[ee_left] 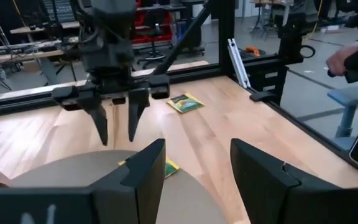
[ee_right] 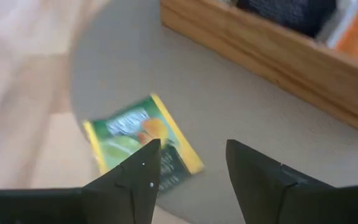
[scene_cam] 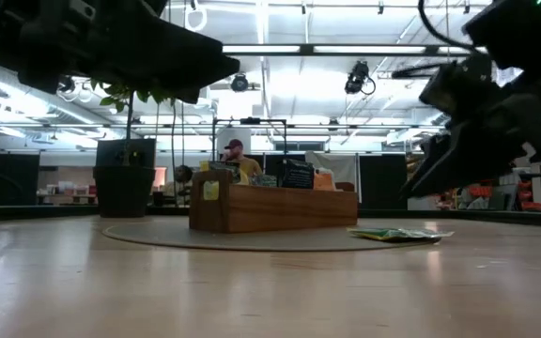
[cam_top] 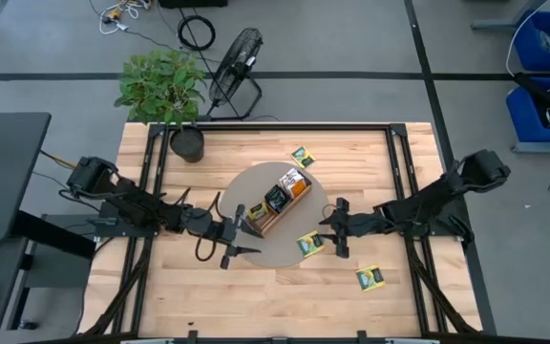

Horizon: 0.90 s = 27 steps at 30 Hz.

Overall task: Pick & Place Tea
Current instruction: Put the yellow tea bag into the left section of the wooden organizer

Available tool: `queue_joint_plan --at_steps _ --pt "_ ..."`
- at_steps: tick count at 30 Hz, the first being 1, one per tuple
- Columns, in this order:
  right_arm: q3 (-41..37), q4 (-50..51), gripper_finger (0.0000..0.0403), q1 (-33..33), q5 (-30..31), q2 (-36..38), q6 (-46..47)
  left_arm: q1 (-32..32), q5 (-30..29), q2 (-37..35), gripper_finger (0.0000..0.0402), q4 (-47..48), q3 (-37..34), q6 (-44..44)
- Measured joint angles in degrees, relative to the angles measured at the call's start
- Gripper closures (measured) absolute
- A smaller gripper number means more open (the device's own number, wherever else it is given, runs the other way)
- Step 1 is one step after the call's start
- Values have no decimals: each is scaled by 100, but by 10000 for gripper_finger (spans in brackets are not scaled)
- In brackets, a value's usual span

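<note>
**Three Packets Out, Tray Part-Filled**

Nearest, a yellow-green tea packet (cam_top: 370, 277) lies on bare table. Next, the right gripper (cam_top: 338, 230) hovers with its fingers spread and nothing between them, just beside the packet at the mat's edge (cam_top: 308, 244), which lies flat with its corners turned diagonal to the table edge. The left gripper (cam_top: 240, 232) waits, also spread and empty, beside the wooden tray (cam_top: 282, 196), whose long axis runs diagonally and which holds several packets. Farthest, one more packet (cam_top: 302, 156) remains.

Tea packet (ee_right: 143, 144) partly behind tool fingers (ee_right: 132, 180)

wooden tray (scene_cam: 270, 208), tea packet (scene_cam: 400, 235) beside
</note>
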<state>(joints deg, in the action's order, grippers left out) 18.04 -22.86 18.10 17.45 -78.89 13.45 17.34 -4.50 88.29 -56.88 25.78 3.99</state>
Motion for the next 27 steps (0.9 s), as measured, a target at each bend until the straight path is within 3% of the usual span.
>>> queue_joint_plan --at_steps 17,27 --pt "207 -431 213 -40 88 -1009 -70 -233 36 -142 216 24 2 75" --pt "689 56 213 -32 149 -1440 -236 -233 36 -142 216 166 2 -37"
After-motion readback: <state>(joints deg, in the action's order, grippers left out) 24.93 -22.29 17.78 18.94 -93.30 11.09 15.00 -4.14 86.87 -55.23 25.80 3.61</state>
